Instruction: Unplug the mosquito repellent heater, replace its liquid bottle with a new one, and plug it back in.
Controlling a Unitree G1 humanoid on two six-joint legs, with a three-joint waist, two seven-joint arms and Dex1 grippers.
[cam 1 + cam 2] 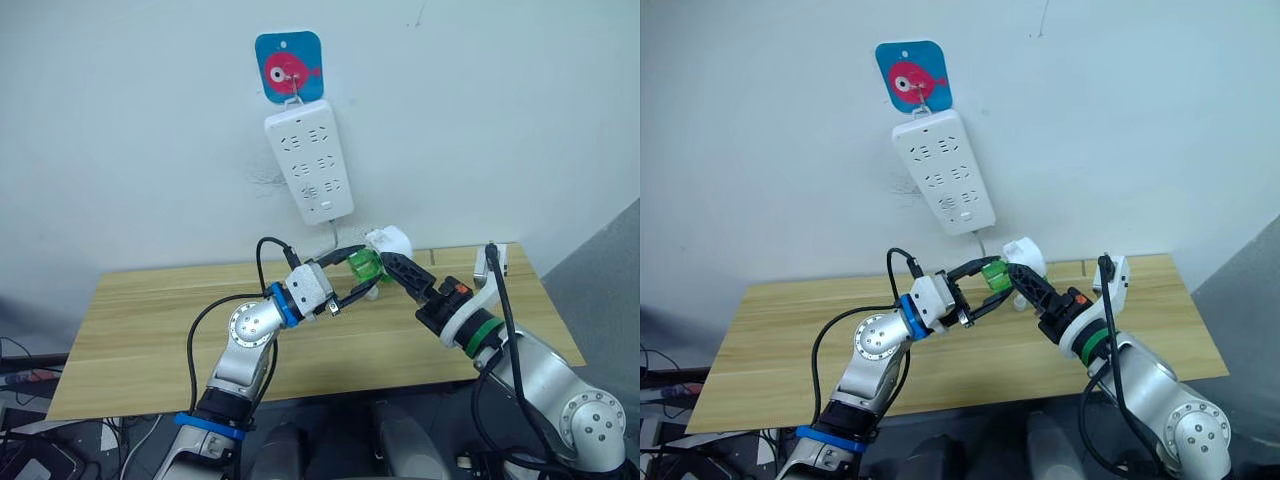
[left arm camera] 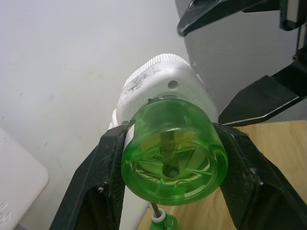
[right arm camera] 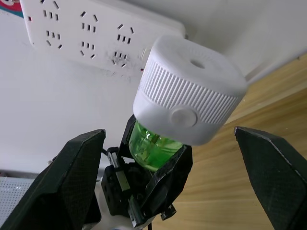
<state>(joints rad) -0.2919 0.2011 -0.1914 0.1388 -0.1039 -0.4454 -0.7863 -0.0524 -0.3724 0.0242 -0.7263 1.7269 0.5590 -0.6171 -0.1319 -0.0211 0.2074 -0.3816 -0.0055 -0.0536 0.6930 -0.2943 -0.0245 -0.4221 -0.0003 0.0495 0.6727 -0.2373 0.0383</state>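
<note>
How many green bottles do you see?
2. One bottle is held in the left fingers, joined to the white heater. Another bottle's top peeks out below it, mostly hidden.

Both arms reach forward — left end effector (image 1: 352,279) clamped, right end effector (image 3: 168,158) spread wide.

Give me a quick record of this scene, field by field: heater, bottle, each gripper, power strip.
heater: mosquito repellent heater, unplugged, held in the air above the table
bottle: green liquid bottle attached to the heater
left gripper: shut on the green liquid bottle
right gripper: open, fingers either side of the heater, not touching
power strip: hanging on the wall from a hook, sockets free
</note>
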